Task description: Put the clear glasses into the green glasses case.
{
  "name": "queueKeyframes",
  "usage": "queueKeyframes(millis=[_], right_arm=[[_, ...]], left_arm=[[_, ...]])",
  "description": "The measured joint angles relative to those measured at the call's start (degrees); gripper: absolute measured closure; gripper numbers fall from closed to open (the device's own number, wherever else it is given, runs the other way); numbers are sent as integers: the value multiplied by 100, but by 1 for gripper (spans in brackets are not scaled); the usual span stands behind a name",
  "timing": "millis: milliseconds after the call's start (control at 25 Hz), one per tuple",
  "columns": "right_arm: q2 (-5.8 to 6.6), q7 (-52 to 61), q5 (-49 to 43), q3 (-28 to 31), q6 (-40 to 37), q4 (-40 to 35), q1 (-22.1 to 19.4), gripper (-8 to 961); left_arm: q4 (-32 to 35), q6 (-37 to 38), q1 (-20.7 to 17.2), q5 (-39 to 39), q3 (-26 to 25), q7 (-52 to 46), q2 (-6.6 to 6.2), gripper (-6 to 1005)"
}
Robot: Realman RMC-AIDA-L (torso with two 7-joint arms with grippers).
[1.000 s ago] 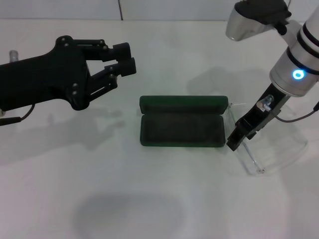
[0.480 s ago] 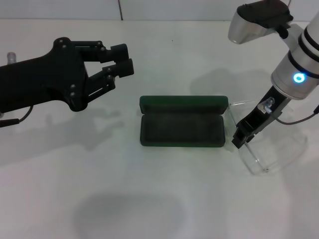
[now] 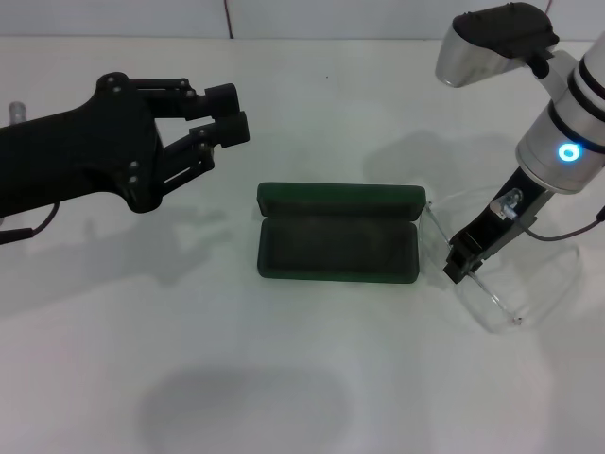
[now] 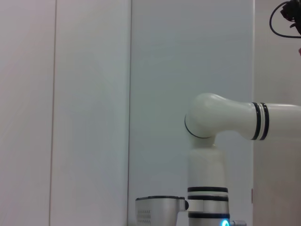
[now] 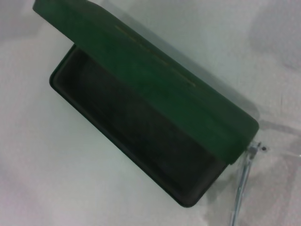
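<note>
The green glasses case (image 3: 337, 246) lies open in the middle of the table, its lid (image 3: 340, 198) standing up at the far side and its dark lining empty. Just right of it, my right gripper (image 3: 458, 267) is closing on the clear glasses (image 3: 496, 305), which stretch from the case's right end down to the right. The right wrist view shows the open green glasses case (image 5: 150, 84) from close by, with a clear temple arm (image 5: 239, 195) of the glasses beside its end. My left gripper (image 3: 227, 112) hovers part open at the left, apart from the case.
The white table (image 3: 302, 378) lies all around the case. The left wrist view shows only a pale wall and the white links of my right arm (image 4: 221, 122).
My right gripper has drifted slightly to the right with the clear glasses, away from the case's end. The left arm has drawn back a little to the left.
</note>
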State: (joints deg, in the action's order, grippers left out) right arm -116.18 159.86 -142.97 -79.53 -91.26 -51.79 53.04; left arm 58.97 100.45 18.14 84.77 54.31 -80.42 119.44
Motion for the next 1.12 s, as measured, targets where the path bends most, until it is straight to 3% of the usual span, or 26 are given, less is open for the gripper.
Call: queueKeyframes(millis=[400,600,920,1120], right_arm=[[1,68,-26,-2,-4,-144,-207,820],[8,66,-53,-3,-89,-599,-484,820],[26,113,-66,3,-472,-1642,-1052,819],[50,170,-74,90,-800,-2698,-1515,841]], left_arm=[[0,0,-4,-19,0,0,-1,759],[0,1,-4,-23,0,0,-1,760],[0,3,-4,-41,0,-17,4,761],[1,12,-43,-203,0,-51,-2,762]])
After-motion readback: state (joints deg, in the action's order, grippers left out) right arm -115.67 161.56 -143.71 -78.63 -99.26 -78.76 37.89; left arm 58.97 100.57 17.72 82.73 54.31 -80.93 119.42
